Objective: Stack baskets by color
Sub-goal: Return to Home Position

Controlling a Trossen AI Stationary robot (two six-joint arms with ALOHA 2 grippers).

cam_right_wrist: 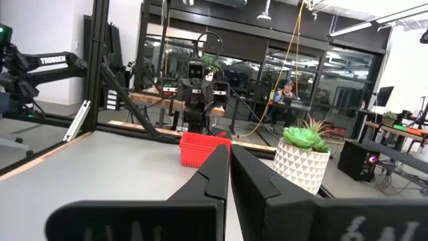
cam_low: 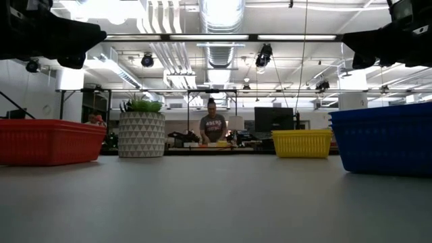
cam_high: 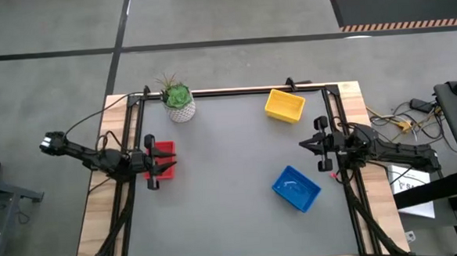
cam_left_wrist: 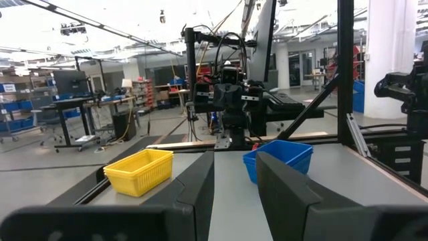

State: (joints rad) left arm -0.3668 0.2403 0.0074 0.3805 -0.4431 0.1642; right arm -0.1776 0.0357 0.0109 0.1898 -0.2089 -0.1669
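A red basket [cam_high: 167,175] rests on its base at the table's left side, and my left gripper [cam_high: 170,159] hovers above it, open, with nothing between its fingers [cam_left_wrist: 194,187]. A yellow basket [cam_high: 284,105] sits at the far right of the mat. A blue basket [cam_high: 297,188] sits at the near right. My right gripper [cam_high: 302,144] is shut and empty at the table's right side, raised above the mat between those two baskets. In the low view the red basket [cam_low: 47,142], yellow basket [cam_low: 302,143] and blue basket [cam_low: 385,145] all stand on the table, with both arms high above them.
A green plant in a white patterned pot [cam_high: 179,101] stands at the far left of the mat, close behind the red basket. A black frame [cam_high: 242,90] runs along the table's far edge and sides. Bare grey mat [cam_high: 230,167] lies in the middle. A person [cam_low: 212,127] stands in the room beyond.
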